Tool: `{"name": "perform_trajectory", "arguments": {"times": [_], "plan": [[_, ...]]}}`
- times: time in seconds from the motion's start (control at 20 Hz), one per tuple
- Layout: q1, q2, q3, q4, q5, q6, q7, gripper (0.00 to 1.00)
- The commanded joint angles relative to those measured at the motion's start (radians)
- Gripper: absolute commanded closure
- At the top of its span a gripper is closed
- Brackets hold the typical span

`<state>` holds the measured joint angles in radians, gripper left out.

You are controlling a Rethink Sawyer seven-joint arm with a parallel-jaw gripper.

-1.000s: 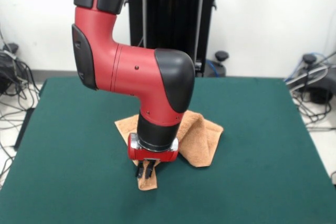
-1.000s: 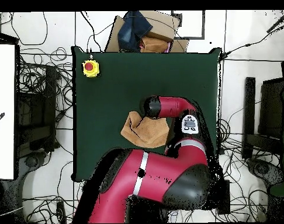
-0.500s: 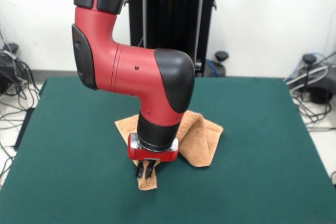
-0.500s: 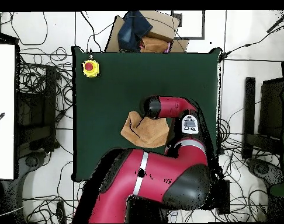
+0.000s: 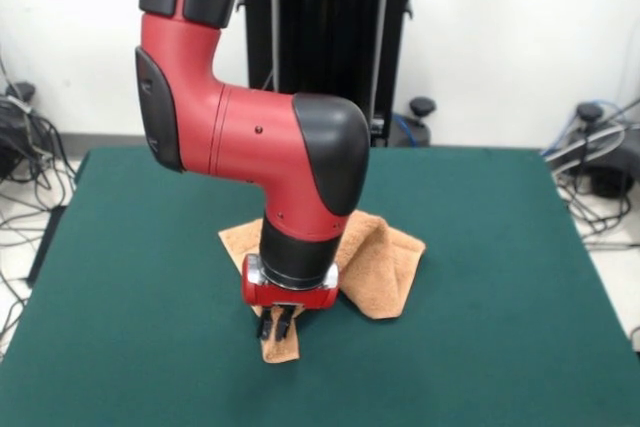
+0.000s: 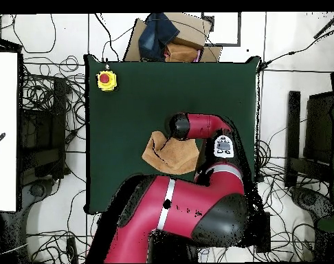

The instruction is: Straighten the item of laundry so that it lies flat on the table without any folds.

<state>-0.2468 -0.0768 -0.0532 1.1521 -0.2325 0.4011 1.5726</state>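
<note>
Across the middle of the table [image 5: 500,247], the red and black arm [image 5: 260,147] descends from above and bends down over the towel [image 5: 385,262]. Table top is plain dark green. Towel, peach-orange, lies crumpled near the centre, with folds raised and one narrow corner drawn toward the near edge. Yellow box with a red button [image 6: 106,80] sits at one table corner, well apart. Jaws of the gripper [image 5: 277,324] stand narrow, closed on that narrow towel corner.
</note>
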Motion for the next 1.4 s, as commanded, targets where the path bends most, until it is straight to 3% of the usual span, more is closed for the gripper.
{"name": "perform_trajectory", "arguments": {"times": [0.05,0.7,1.2,1.4], "plan": [[-0.012,0.046,0.055,-0.045,-0.038,0.034,0.016,0.00],[-0.032,0.097,0.115,-0.217,0.005,0.177,-0.044,0.00],[-0.016,0.075,0.089,-0.162,-0.002,0.173,0.001,0.00],[-0.005,0.068,0.070,-0.158,0.008,0.231,0.014,0.00]]}}
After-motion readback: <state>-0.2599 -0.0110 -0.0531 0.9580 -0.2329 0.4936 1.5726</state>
